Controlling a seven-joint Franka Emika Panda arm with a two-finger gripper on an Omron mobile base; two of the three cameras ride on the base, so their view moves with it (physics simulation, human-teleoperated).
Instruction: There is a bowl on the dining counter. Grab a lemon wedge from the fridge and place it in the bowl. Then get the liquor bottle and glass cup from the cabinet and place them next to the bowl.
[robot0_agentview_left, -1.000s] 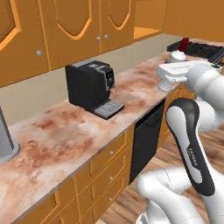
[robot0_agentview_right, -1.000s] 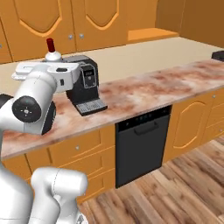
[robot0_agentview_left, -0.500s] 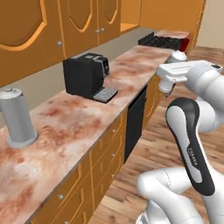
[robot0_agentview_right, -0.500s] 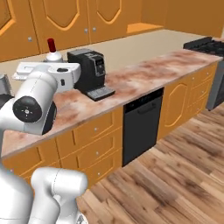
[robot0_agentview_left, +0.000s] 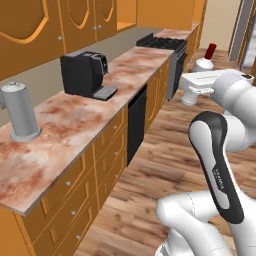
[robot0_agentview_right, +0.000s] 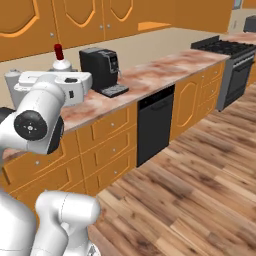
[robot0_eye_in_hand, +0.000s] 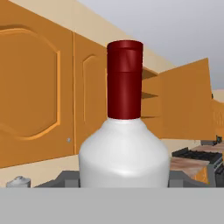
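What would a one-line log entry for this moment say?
hand: shut on liquor bottle | bottle: upright, red cap up | location: beside counter, coffee machine on it | bowl: not reached

The one piece of lettering stands on the robot arm's dark link (robot0_agentview_left: 218, 172), near right in the left base view: small white letters running along its length, seemingly "FRANKA EMIKA" but too small to be sure. The liquor bottle (robot0_eye_in_hand: 125, 144) and the coffee machine (robot0_agentview_left: 84, 73) show no readable label
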